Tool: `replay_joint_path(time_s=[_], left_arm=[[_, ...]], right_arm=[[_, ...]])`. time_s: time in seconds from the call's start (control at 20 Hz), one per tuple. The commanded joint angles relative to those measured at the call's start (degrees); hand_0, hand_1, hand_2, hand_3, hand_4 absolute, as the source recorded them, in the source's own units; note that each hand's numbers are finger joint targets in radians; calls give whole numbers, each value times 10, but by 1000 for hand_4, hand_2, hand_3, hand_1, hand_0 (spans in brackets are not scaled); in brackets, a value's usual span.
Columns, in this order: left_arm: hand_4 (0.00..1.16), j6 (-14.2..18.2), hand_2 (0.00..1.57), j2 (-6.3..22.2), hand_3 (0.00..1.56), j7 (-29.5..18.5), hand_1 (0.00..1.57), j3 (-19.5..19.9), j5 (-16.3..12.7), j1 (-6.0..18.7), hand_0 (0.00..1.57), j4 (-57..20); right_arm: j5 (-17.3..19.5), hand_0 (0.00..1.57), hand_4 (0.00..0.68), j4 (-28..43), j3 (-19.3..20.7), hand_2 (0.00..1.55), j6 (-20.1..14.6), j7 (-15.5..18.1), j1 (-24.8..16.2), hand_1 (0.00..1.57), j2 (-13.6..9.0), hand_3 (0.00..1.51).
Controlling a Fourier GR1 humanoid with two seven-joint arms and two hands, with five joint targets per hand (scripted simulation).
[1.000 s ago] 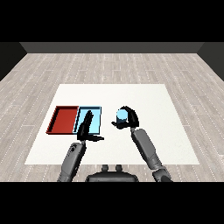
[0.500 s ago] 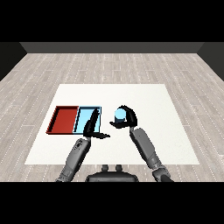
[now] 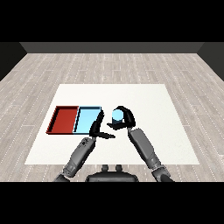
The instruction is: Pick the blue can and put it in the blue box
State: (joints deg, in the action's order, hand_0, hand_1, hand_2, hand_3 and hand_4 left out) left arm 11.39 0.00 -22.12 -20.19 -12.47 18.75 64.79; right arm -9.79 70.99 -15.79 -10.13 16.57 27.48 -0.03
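Note:
My right hand is curled round the blue can, which is upright just right of the light blue tray. The can stands slightly above the table near the tray's right edge. My left hand is open, its fingers straight, over the near right corner of the blue tray; its thumb points right toward the can. The red tray lies to the left of the blue one and holds nothing.
The white table spreads out to the right and behind the trays. Both forearms come in from the lower edge, well apart on either side of the middle.
My right hand has carried the blue can leftward, closer to the blue tray. The left hand has shifted right and forward to the tray's right corner.

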Motion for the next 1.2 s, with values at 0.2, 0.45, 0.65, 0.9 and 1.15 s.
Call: replay_joint_path(time_s=[0.2,0.45,0.65,0.9,1.15], left_arm=[[0,25,0,0,0,33,0,-22,-31,39,0,-2],[0,28,0,0,0,-10,0,-45,-53,37,0,-49],[0,47,0,0,0,-30,0,-80,-61,40,0,-52],[0,29,0,0,0,-22,0,-55,-48,30,0,-46],[0,40,0,0,0,5,0,-65,-91,98,0,-70]], right_arm=[[-20,1394,680,10,-74,1453,-41,21,-13,1394,0,1415],[-48,1390,659,-19,-115,1438,-78,35,20,1390,0,1401],[-20,1394,651,-30,-41,1426,2,43,12,1394,0,1391],[-37,1431,630,-33,-84,1432,-47,20,46,1431,0,1389],[-13,1408,625,13,-123,1439,-62,7,8,1408,0,1389]])
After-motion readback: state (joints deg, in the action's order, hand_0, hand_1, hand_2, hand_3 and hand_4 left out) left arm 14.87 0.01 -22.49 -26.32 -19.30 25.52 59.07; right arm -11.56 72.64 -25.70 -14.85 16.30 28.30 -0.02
